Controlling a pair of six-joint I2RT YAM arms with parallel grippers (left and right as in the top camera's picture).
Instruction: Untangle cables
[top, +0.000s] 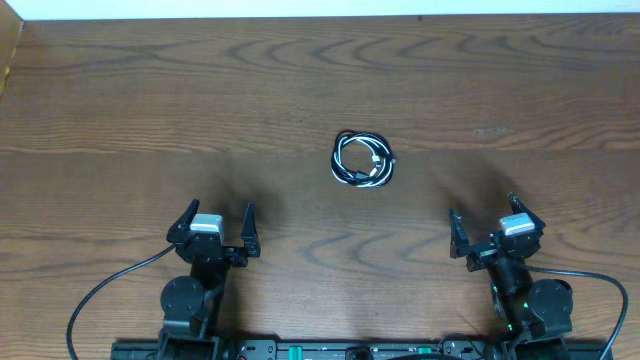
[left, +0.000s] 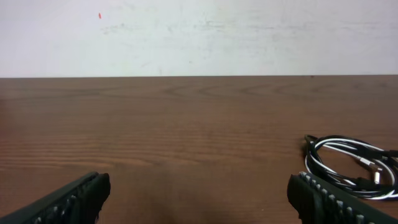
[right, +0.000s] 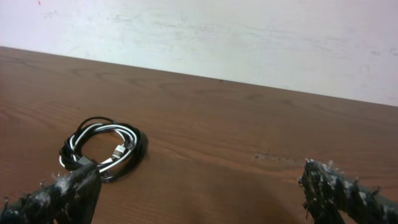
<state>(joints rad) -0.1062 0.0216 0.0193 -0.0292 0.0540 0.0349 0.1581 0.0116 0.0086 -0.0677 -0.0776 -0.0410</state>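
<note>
**Wood Surface, Coil Intact: Untangling Not Yet Begun**

1. Location of the work item. The cables (top: 363, 160) lie as one small round bundle on the surface (top: 120, 100), slightly toward 1 o'clock from its centre in the overhead view. The white cable (right: 99, 132) and the black cable (right: 140, 147) are wound together in shared loops. A small plug end shows inside the ring in the right wrist view.

2. Pincer state. The left pincer (top: 219, 210) sits at about 8 o'clock from the bundle and the right pincer (top: 483, 207) at about 4 o'clock. On both, the jaws stand wide apart and hold nothing. Both are well apart from the bundle. From the left pincer the bundle lies at roughly 2 o'clock; from the right pincer, at roughly 10 o'clock.

3. Completed. Nothing, as far as the views show. The two cords overlap all round the ring, and no loop or end is drawn out of it.

4. Outstanding. The whole task, by this reading:
 - bring a pincer to the bundle;
 - take hold of one cord, likely at an outer loop or plug end;
 - draw the cords apart until white and black lie separately.

5. Caution. Each cord is far thinner than a finger, so a closing jaw may catch both at once.
</note>
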